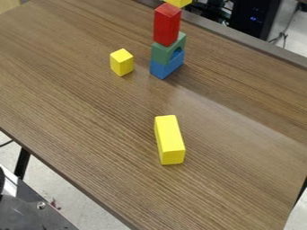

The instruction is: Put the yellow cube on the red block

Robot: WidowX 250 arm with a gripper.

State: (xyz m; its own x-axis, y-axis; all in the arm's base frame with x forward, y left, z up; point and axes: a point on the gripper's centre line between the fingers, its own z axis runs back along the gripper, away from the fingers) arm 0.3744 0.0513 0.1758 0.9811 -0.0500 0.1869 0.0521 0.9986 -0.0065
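Because the green wooden arch (160, 52) supports the upright red wooden block (166, 26), you should centre the yellow wooden cube (178, 2); you cannot tell the pincer's state.

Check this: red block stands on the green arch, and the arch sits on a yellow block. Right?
Wrong at the bottom: the camera view shows the green arch sitting on a blue block, not yellow. The red block does stand on the arch.

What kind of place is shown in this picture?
It is probably a robotics lab or workshop: a wood-grain table with colored toy blocks, dark computer-like equipment behind it, and a metal plate with a bolt at the lower left.
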